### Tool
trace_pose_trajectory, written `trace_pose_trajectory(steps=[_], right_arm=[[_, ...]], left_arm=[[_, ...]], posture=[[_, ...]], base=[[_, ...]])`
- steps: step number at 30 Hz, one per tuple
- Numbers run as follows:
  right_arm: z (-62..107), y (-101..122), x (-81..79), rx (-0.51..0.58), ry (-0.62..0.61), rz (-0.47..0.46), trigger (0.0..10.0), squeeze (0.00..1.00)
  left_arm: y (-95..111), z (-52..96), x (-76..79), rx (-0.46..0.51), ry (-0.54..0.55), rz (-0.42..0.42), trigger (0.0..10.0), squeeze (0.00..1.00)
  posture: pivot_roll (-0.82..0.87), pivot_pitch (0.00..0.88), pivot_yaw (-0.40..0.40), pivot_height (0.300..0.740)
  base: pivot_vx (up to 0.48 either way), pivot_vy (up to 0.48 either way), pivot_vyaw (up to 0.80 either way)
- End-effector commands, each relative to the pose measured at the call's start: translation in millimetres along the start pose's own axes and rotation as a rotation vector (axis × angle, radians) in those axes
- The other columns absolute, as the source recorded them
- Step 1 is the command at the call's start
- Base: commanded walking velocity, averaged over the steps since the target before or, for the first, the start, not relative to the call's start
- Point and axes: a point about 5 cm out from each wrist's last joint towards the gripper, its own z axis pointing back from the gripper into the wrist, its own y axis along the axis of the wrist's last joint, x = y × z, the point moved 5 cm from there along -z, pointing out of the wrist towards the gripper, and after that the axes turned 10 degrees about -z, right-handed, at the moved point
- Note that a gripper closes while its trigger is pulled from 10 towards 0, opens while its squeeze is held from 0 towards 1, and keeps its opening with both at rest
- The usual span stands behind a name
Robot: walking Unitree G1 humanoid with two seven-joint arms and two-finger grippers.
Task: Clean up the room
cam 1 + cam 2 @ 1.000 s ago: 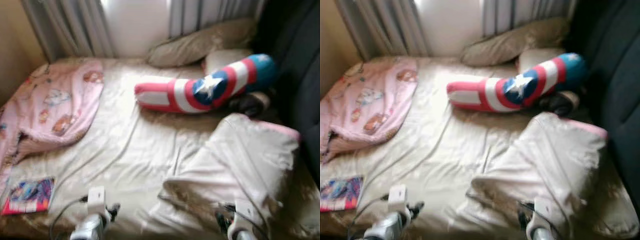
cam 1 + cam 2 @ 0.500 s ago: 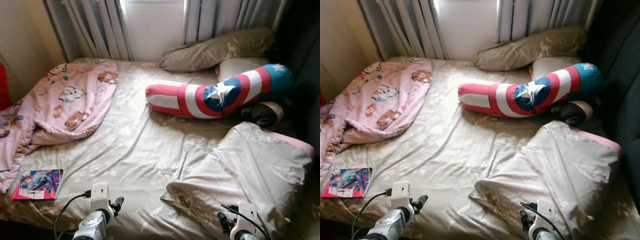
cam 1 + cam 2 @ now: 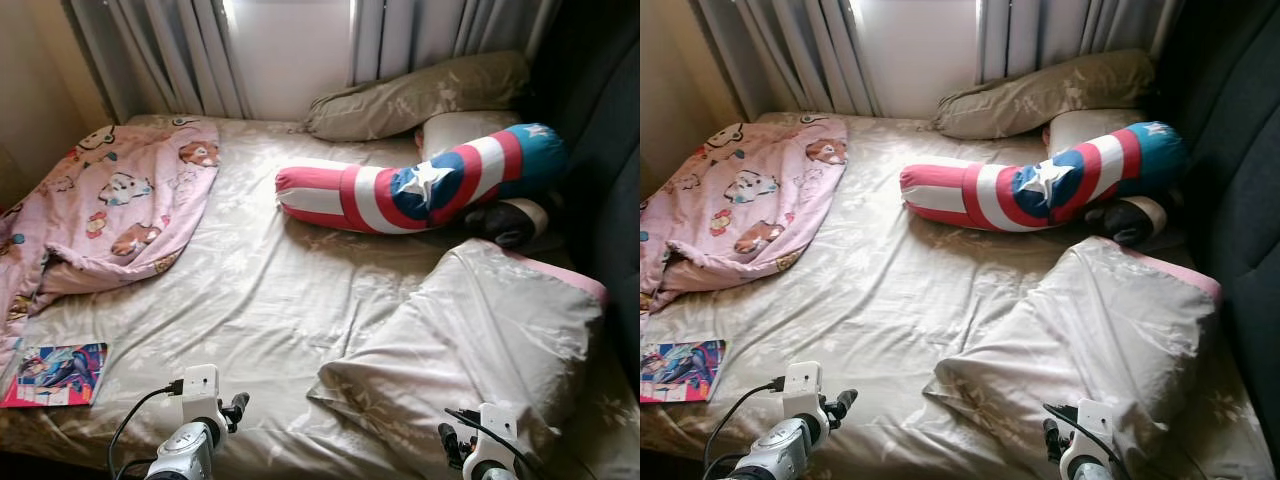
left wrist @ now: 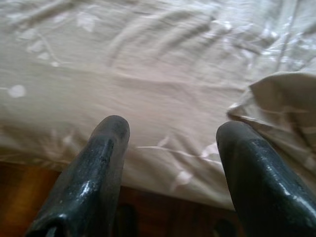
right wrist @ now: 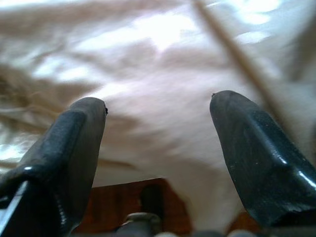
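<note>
Both tools, left (image 4: 170, 148) and right (image 5: 158, 138), are hanging released and empty at the bed's (image 3: 270, 290) lower edge, cleanup apparently unstarted: blanket (image 3: 110, 210) upper left, book (image 3: 55, 362) lower left, duvet (image 3: 480, 340) rumpled lower right.

My pink cartoon-print blanket (image 3: 110, 215) runs off the left edge in the eye views, and the comic book (image 3: 55, 362) beside it is too small for its cover to be read. A dark rolled thing (image 3: 510, 222) sits half tucked under the star-and-stripe bolster (image 3: 420, 190), too covered to name. In my right wrist view the bedding past my right gripper (image 5: 158, 128) is blurred, and the folded duvet (image 4: 286, 113) runs off the edge of my left wrist view.
</note>
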Motion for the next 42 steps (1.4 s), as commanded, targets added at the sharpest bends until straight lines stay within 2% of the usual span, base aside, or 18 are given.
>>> trace_pose_trajectory(steps=[1, 9, 14, 19, 24, 31, 32, 33, 34, 35, 38, 39, 40, 41, 42], right_arm=[[0.0, 2.8, -0.1, 0.022, -0.007, -0.018, 10.0, 0.00], [2.9, 3.1, 3.0, 0.063, -0.009, -0.041, 10.0, 0.00], [7.8, 5.3, 2.3, 0.135, 0.028, -0.086, 10.0, 0.00], [12.6, 0.5, 1.5, 0.160, 0.060, -0.097, 10.0, 0.00], [20.9, -9.0, 3.1, 0.183, 0.093, -0.092, 10.0, 0.00], [32.5, -22.6, 10.8, 0.187, 0.134, -0.066, 10.0, 0.00], [36.4, -26.4, 15.5, 0.189, 0.134, -0.058, 10.0, 0.00], [36.4, -26.4, 15.5, 0.189, 0.134, -0.058, 10.0, 0.00], [41.2, -30.3, 21.3, 0.198, 0.126, -0.061, 10.0, 0.00], [44.9, -33.1, 24.7, 0.205, 0.125, -0.062, 10.0, 0.00], [49.1, -36.3, 26.4, 0.212, 0.133, -0.051, 10.0, 0.00], [31.0, 12.8, -0.3, 0.335, 0.183, -0.026, 10.0, 0.00], [21.5, 56.5, -24.7, 0.439, 0.221, -0.013, 10.0, 0.00], [18.7, 109.6, -53.8, 0.570, 0.253, -0.001, 10.0, 0.00], [19.3, 114.3, -55.8, 0.584, 0.252, 0.006, 10.0, 0.00]], left_arm=[[-6.0, 1.7, -3.8, -0.017, 0.011, -0.011, 10.0, 0.00], [-6.7, 3.4, -2.0, 0.015, -0.002, -0.006, 10.0, 0.00], [-3.7, 6.9, -0.4, 0.088, -0.021, -0.008, 10.0, 0.00], [-5.6, 11.5, -1.7, 0.135, -0.027, -0.016, 10.0, 0.00], [-13.3, 19.3, -4.1, 0.178, -0.029, -0.025, 10.0, 0.00], [-27.6, 30.1, -3.5, 0.210, -0.028, -0.034, 10.0, 0.00], [5.2, 24.0, 1.1, 0.313, -0.020, -0.065, 10.0, 0.00], [5.2, 24.0, 1.1, 0.313, -0.020, -0.065, 10.0, 0.00], [69.5, 17.1, 9.1, 0.481, -0.003, -0.105, 10.0, 0.00], [91.5, 20.5, 12.6, 0.562, 0.001, -0.115, 10.0, 0.00], [94.1, 25.2, 12.2, 0.598, 0.002, -0.120, 10.0, 0.00], [94.9, 26.4, 12.3, 0.606, 0.002, -0.117, 10.0, 0.00], [95.4, 27.2, 12.4, 0.612, 0.001, -0.112, 10.0, 0.00], [98.7, 29.5, 12.0, 0.633, -0.003, -0.110, 10.0, 0.00], [100.1, 30.4, 11.4, 0.641, -0.005, -0.106, 10.0, 0.00]], posture=[[-0.01, 0.000, 0.017, 0.740], [-0.01, 0.000, 0.008, 0.740], [-0.01, 0.000, 0.001, 0.740], [-0.01, 0.000, 0.004, 0.740], [-0.03, 0.000, 0.016, 0.740], [-0.04, 0.000, -0.013, 0.740], [-0.04, 0.000, -0.022, 0.740], [-0.04, 0.000, -0.022, 0.740], [-0.03, 0.000, -0.028, 0.740], [-0.03, 0.000, -0.028, 0.740], [-0.04, 0.000, -0.028, 0.740], [-0.04, 0.009, -0.029, 0.740], [-0.04, 0.015, -0.029, 0.740], [-0.04, 0.030, -0.021, 0.740], [-0.05, 0.032, -0.020, 0.740]], base=[[0.000, 0.000, 0.00], [0.000, 0.000, 0.00], [0.000, 0.000, 0.00], [0.000, 0.000, 0.00], [0.000, 0.000, 0.00], [0.000, 0.000, 0.00], [0.000, 0.000, 0.00], [0.000, 0.000, 0.00], [0.000, 0.000, 0.00], [0.000, 0.000, 0.00], [0.000, 0.000, 0.00], [0.000, 0.000, 0.00], [0.000, 0.000, 0.00], [0.000, 0.000, 0.00], [0.000, 0.000, 0.00]])
